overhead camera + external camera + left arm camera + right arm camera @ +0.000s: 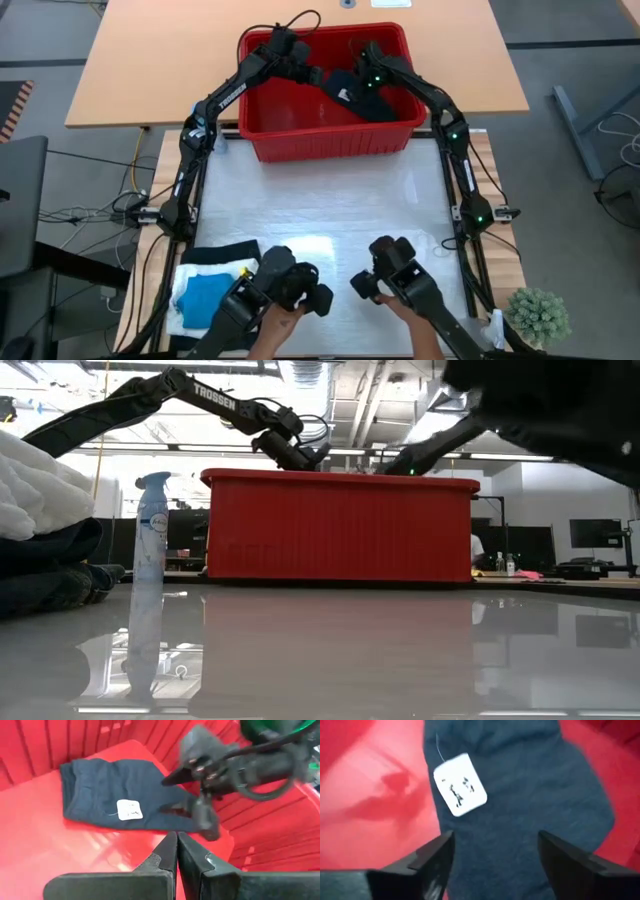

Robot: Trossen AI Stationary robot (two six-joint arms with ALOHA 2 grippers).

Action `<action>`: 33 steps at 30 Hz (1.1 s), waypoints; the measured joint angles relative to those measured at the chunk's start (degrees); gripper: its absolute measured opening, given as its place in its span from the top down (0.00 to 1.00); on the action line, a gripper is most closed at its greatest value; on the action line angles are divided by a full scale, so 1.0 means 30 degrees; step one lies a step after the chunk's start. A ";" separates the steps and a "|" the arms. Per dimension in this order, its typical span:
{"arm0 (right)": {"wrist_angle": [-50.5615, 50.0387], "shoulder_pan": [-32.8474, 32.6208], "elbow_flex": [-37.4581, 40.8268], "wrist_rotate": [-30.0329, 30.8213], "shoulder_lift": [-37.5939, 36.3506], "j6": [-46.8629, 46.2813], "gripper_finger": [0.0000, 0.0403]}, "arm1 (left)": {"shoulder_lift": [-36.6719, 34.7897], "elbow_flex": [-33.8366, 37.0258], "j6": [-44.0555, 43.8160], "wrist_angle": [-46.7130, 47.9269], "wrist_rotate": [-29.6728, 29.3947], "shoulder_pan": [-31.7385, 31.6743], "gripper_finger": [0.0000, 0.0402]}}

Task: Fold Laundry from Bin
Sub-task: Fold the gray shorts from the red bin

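The red bin (330,140) stands at the table's far edge; the low view shows its near wall (335,525). On the bin floor, toward its right side, lies a dark blue-black garment (115,795) with a white tag (460,785). My right gripper (495,845) is open just above this garment (530,820), with one finger on either side of the part near the tag. The left wrist view shows that gripper (189,795) from the side. My left gripper (177,842) is shut over the bare red floor, left of the garment, with nothing in it.
Folded laundry is piled at the table's near left: a black piece (225,255) and a blue one (210,295) on white cloth. A spray bottle (150,540) stands at the left. A person's hands (400,305) work two handles at the near edge. The table's middle (330,200) is bare.
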State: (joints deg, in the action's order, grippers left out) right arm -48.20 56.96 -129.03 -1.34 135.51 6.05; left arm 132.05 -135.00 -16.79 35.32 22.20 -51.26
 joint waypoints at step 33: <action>-0.1658 -0.0812 -0.1938 0.3363 -0.1628 0.1038 0.93 | -0.0178 0.0005 0.0844 0.0185 0.2055 0.0517 1.00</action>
State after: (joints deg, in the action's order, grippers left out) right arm -53.17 54.52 -134.85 8.75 130.63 9.17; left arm 131.51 -134.98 -14.26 35.87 28.36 -49.71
